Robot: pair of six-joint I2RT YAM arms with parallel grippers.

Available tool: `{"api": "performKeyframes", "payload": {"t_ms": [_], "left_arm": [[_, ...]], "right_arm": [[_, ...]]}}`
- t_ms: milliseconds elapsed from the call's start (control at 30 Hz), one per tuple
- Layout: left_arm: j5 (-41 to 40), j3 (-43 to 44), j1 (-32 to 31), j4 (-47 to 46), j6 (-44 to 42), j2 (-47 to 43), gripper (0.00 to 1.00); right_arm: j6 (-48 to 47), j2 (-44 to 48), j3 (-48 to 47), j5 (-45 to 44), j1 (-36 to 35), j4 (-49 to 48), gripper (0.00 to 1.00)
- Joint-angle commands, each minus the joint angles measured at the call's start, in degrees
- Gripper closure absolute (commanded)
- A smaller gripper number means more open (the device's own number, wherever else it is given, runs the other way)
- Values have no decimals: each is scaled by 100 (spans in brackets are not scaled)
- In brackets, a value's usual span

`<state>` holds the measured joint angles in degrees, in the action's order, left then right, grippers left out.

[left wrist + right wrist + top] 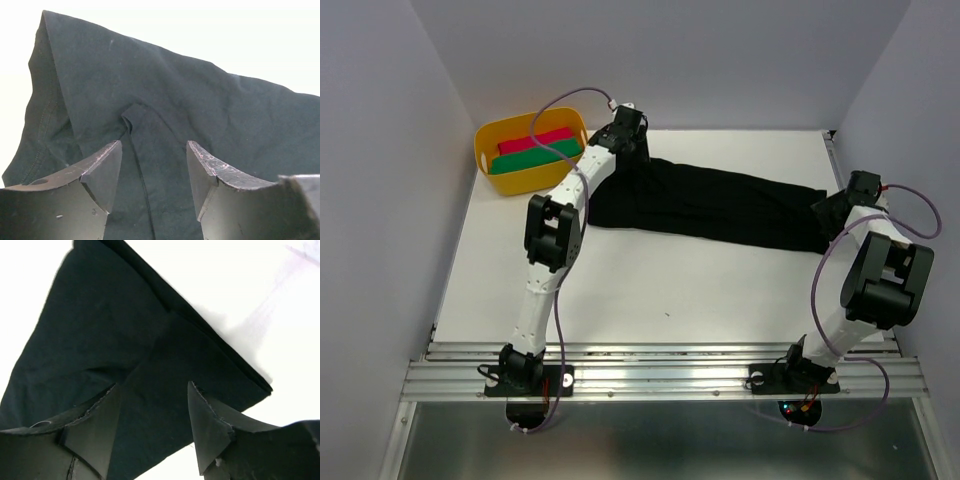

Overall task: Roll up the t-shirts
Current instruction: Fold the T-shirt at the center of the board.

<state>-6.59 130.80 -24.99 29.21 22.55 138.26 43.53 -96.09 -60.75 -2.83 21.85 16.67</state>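
T-shirt (pixel 710 205): black, folded into a long band across mid-table, running from the right edge toward the far left.

Right gripper (pixel 154 390) is at the nearer, right end. Its fingers are spread over a folded corner and hold nothing.

Left gripper (pixel 154 150) is at the far left end, likewise agape over the cloth (a seam ridge lies between the fingers), nothing held.

Judged: folding done, rolling not begun. Next, one end needs pinching and turning over on itself, evenly.

Table (pixel 650 290) is white and matte. Beyond it a tub (pixel 525 180) sits in the far-left corner, with red and green pieces inside. Pale walls stand on three sides.
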Motion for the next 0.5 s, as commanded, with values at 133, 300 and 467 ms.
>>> {"api": "performKeyframes", "payload": {"t_ms": [133,300,467], "left_arm": [[-18,-265,21,-180,-189,-1107,35],[324,-976,-67,93,-216,-1494,35],[633,-2248,-120,-152,48,-1924,35]], "right_arm": [[-564,441,-569,-331,-118,231,37],[-925,478,-833,-376,-663,662,37],[-916,522,-745,-368,-1173,698,37]]}}
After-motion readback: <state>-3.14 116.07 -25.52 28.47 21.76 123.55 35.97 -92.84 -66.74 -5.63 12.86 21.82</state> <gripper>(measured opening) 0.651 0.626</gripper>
